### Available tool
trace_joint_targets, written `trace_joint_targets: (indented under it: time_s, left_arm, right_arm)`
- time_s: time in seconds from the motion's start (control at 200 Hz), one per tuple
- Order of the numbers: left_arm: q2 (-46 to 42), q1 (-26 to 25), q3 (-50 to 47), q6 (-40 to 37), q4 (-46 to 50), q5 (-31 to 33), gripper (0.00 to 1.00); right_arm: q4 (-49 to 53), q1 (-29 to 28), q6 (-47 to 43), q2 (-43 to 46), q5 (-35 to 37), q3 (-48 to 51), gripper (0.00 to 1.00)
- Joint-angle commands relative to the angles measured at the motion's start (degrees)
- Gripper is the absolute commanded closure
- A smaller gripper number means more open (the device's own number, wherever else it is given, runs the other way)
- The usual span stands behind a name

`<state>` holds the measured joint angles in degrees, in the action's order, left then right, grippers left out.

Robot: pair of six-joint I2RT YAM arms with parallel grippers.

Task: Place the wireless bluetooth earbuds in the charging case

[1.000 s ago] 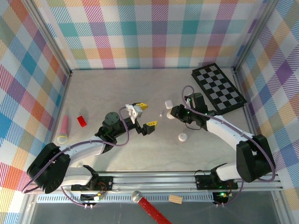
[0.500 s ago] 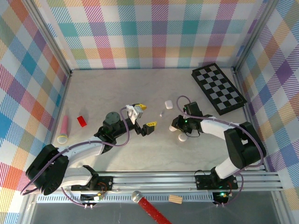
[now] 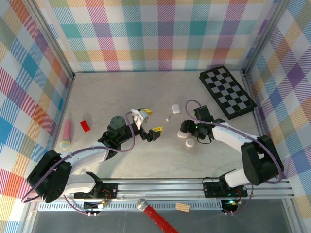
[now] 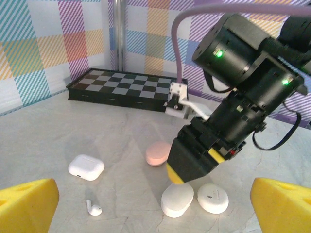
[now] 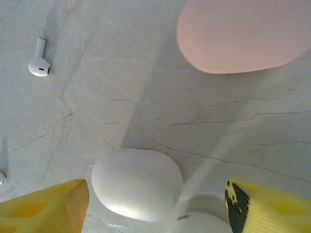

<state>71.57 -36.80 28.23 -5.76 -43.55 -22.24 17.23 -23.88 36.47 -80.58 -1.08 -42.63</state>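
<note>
Wireless bluetooth earbud (image 5: 39,60) lies loose on the table (image 5: 121,97), near the right gripper (image 5: 155,208), spread astride a white pebble case (image 5: 137,183); left gripper (image 4: 155,208) gapes wide; probably light, slick, rigid; pinch its bulb crosswise.

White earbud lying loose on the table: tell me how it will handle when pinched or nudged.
The white earbud looks tiny and plastic, so probably very light and rigid. Its rounded head and short stem, lying flat on the smooth table, suggest it would pivot or skid when nudged. The glossy surface may slip out of a pinch.
</note>
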Motion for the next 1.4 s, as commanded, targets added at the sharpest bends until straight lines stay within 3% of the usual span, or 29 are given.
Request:
trace_joint_targets:
  time_s: [0.0, 0.15, 0.365, 0.725, 1.06, 1.25, 1.395]
  left_arm:
    - [0.64, 0.63, 0.24, 0.35, -0.4, 0.58, 0.0]
    - [1.43, 0.85, 0.25, 0.23, -0.82, 0.63, 0.0]
    - [1.91, 1.11, 0.55, 0.22, -1.06, 0.29, 0.0]
    - [-0.52, 2.05, -0.66, 0.28, 0.5, 0.95, 0.0]
    - [-5.22, 6.8, -6.04, 6.76, -4.21, 1.75, 0.0]
    - [-8.94, 7.53, -7.43, 6.33, -1.51, 2.83, 0.0]
    - [-10.18, 7.79, -7.32, 5.78, 0.32, 2.67, 0.0]
  right_arm:
    - [9.76, -0.79, -3.04, 3.05, 6.17, -2.28, 0.25]
    - [13.26, -2.88, -4.56, 4.26, 7.85, -1.28, 0.24]
    - [17.04, -8.29, -5.64, -1.86, 12.02, -4.31, 0.25]
    - [12.24, -14.38, -8.57, -10.92, 8.43, -9.19, 0.26]
    - [9.75, -20.65, -16.33, -16.98, 6.35, -16.11, 0.25]
    - [7.75, -21.25, -13.67, -12.55, 10.46, -14.5, 0.27]
    - [5.31, -21.19, -15.77, -7.25, 13.01, -9.78, 0.22]
